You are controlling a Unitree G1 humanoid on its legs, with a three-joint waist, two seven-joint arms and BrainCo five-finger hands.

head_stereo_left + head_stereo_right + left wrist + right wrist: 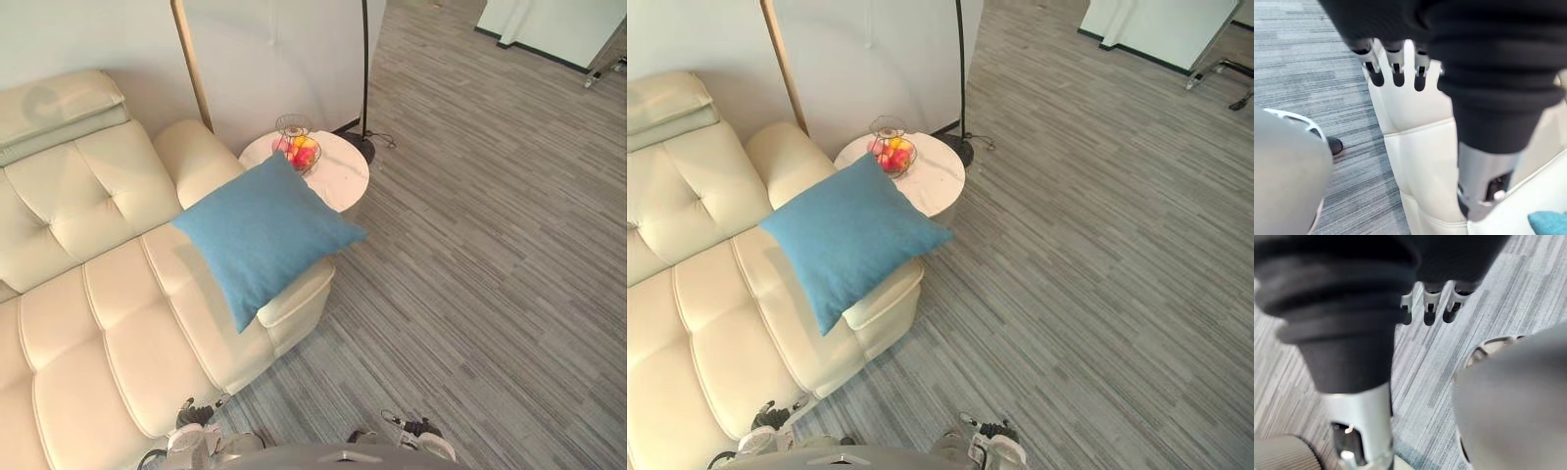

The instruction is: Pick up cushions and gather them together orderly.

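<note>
A blue square cushion lies tilted on the right armrest of the cream leather sofa, one corner hanging over the armrest's outer edge. A corner of the cushion also shows in the left wrist view. My left hand hangs beside the sofa's front, fingers relaxed and holding nothing. My right hand hangs over the grey carpet with its fingers relaxed and nothing in it. Both hands are well short of the cushion.
A round white side table stands just past the armrest, with a wire basket of fruit on it. A floor lamp's thin black pole rises behind it. Striped grey carpet spreads to the right.
</note>
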